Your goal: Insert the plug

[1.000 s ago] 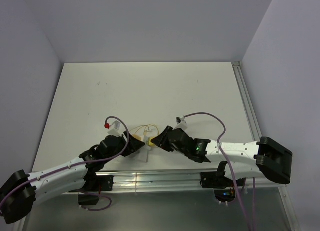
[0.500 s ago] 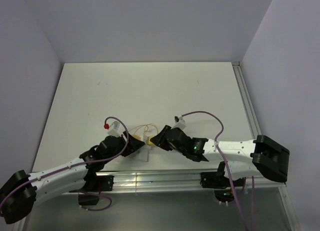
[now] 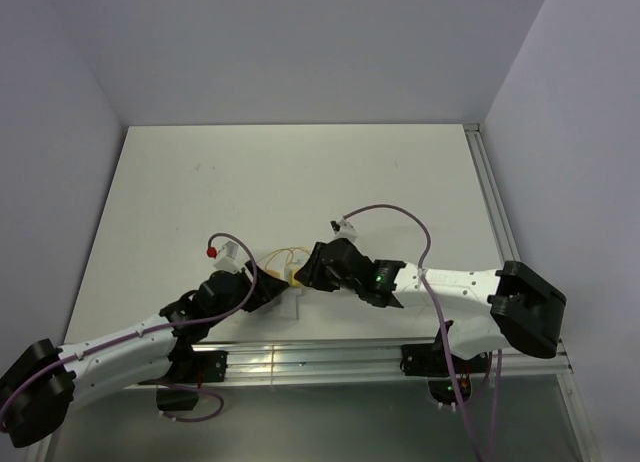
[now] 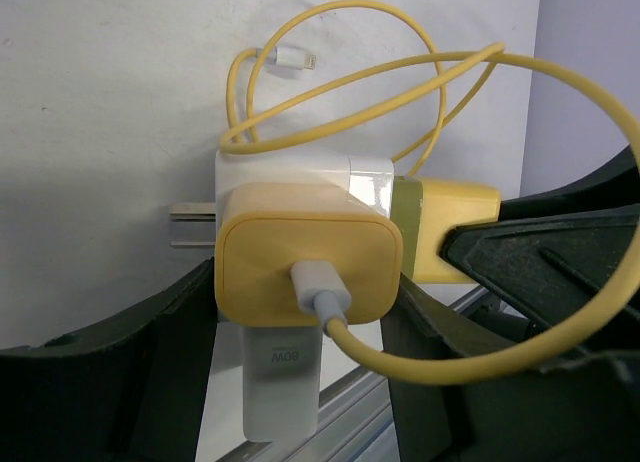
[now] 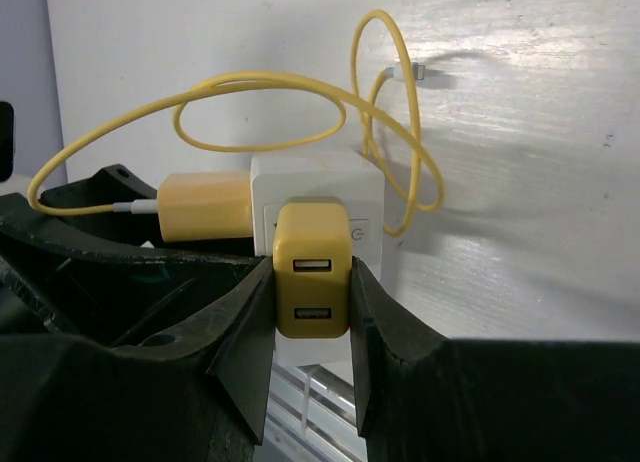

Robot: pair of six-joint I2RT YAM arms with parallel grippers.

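The plug (image 5: 312,272) is a small yellow block with two dark slots in its end face. My right gripper (image 5: 312,282) is shut on it, one finger on each side. Its back rests against the face of the white block (image 5: 315,177). In the left wrist view, my left gripper (image 4: 305,327) is shut on a yellow wired connector (image 4: 300,247) that sits on the white block (image 4: 290,172). There the plug (image 4: 455,244) shows to the right. From above, the left gripper (image 3: 268,284) and the right gripper (image 3: 306,272) meet tip to tip near the table's front edge.
A thin yellow wire loop (image 4: 400,92) curls behind the white block, its free end (image 4: 290,59) lying on the table. Two metal prongs (image 4: 192,227) stick out of the block's left side. An aluminium rail (image 3: 320,357) runs along the near edge. Purple cables (image 3: 395,214) arch over the right arm.
My right arm has moved left with the plug, closing the gap to the white block held at the left gripper. The left arm has stayed still.
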